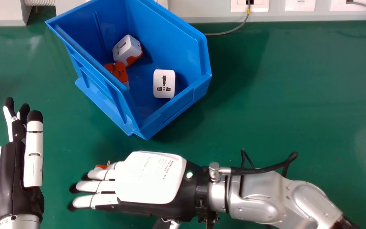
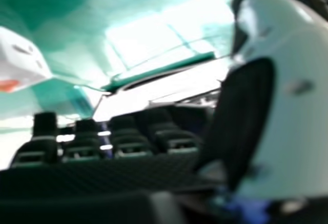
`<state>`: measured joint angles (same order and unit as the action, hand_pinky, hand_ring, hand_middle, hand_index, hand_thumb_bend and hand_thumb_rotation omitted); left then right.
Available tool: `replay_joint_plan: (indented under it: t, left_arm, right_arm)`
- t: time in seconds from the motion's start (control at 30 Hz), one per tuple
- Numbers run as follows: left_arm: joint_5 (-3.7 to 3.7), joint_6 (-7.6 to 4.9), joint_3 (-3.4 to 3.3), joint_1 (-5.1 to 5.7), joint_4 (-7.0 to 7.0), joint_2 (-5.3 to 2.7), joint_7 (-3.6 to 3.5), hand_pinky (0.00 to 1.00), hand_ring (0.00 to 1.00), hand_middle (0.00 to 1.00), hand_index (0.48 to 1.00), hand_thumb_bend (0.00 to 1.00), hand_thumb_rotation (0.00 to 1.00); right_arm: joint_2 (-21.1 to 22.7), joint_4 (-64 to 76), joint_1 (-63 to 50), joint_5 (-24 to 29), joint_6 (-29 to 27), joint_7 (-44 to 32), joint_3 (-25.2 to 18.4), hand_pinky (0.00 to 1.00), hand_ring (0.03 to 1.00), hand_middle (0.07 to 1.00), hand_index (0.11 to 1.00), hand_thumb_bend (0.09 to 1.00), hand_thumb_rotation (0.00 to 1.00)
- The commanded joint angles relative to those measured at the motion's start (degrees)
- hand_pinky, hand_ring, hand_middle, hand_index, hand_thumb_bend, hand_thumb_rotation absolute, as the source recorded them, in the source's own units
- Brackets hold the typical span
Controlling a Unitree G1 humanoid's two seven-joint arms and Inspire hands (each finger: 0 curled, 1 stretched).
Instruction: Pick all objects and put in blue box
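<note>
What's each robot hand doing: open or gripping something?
Left robot hand: open, holding nothing.
Right robot hand: open, not gripping the plug adapter nearby.

Adapter (image 1: 100,166) mostly hidden, blue box (image 1: 176,109) cut off

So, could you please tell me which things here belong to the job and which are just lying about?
Job:
- blue box
- three adapters inside it
- orange-topped object, partly hidden by the right hand

Just about:
- grey cable beside the box
- ribbed hose
- wall sockets
</note>
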<state>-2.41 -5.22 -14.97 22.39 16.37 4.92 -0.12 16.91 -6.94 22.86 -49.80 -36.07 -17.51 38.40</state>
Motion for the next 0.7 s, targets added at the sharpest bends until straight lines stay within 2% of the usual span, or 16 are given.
replay_joint_plan:
  t: [0.0,0.27,0.43,0.67]
  left_arm:
    - [-0.89,0.04,-0.4,0.38,1.59,0.02,-0.27,1.0,1.0,1.0,1.0,0.4,1.0]
    - [-1.6,1.14,-0.5,0.82,2.44,0.02,-0.54,1.0,1.0,1.0,1.0,0.39,1.0]
    - [-1.55,2.03,-0.39,0.89,3.11,0.01,-0.4,1.0,1.0,1.0,1.0,0.38,1.0]
    - [-1.5,2.38,-0.53,0.83,3.39,0.12,-0.37,1.0,1.0,1.0,1.0,0.38,1.0]
  right_arm:
    - [-1.48,0.96,1.63,-0.43,1.26,1.4,-0.28,0.99,0.998,0.998,0.995,0.437,0.54]
    - [-2.42,1.55,0.56,-3.1,4.64,4.41,-0.09,1.0,1.0,1.0,1.0,0.467,0.64]
    - [-2.69,1.5,0.14,-4.11,6.92,6.0,-0.08,1.0,1.0,1.0,1.0,0.473,0.68]
    - [-3.65,-0.11,0.14,-4.96,9.92,6.01,1.43,1.0,1.0,1.0,1.0,0.471,0.68]
